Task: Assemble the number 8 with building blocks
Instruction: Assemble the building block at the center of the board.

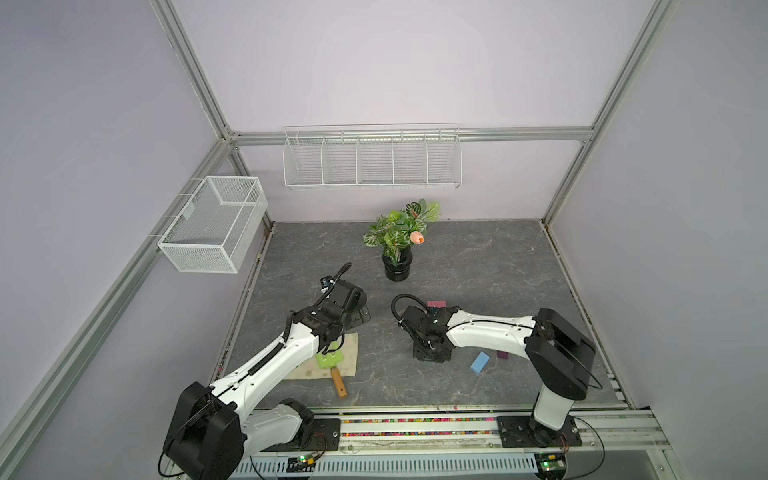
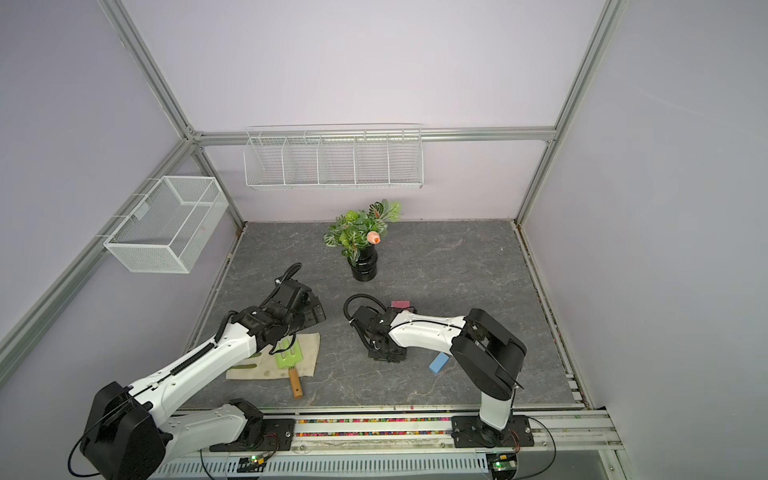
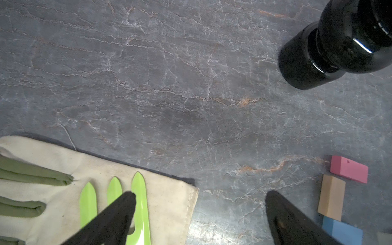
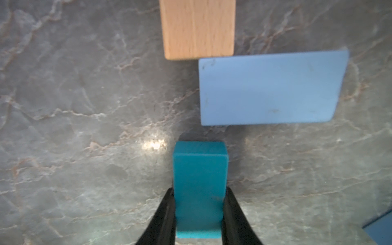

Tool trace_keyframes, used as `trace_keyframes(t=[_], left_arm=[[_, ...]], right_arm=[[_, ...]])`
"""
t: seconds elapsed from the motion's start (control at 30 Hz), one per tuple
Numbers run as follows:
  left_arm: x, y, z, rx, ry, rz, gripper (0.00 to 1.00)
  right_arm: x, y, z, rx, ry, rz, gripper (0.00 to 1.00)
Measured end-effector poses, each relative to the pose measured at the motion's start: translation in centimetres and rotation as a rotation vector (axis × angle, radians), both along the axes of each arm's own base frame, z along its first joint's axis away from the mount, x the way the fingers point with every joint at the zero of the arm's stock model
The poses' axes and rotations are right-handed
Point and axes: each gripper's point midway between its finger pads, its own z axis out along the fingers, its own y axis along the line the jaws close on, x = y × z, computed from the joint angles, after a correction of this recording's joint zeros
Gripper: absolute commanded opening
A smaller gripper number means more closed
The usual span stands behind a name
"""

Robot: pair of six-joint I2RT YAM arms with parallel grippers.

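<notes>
A grey marbled worktop (image 1: 478, 257) sits inside pale lilac walls (image 1: 374, 62). A wire rack (image 1: 372, 160) hangs on the back wall and a mesh basket (image 1: 212, 224) on the left one. Behind the worktop's middle, a black vase (image 1: 397, 268) holds a leafy plant (image 1: 401, 226).

Near the middle, the right gripper (image 4: 199, 191) pinches a teal block (image 4: 199, 167) by its long sides. The block's long axis points past the fingertips toward the tan block (image 4: 197, 27), which lies in line with it. A light blue block (image 4: 269, 89) lies crosswise, one corner just beside the tan one's end.

The left gripper (image 3: 200, 194) gapes wide, holding nothing, over a cloth's (image 3: 63, 165) edge.
</notes>
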Motion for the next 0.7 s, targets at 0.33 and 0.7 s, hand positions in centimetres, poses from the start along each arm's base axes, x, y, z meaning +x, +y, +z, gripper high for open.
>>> trace_keyframes(t=[0.33,0.7], left_arm=[[0.16,-0.11,-0.08,-0.002,-0.002,0.0,1.0],[0.17,-0.19,-0.38,0.001,0.007,-0.002,0.99]], right_arm=[[0.28,-0.1,0.05,-0.004,-0.007,0.01,0.07],[0.63,-0.14,-0.04,-0.019,-0.006,0.016,0.07]])
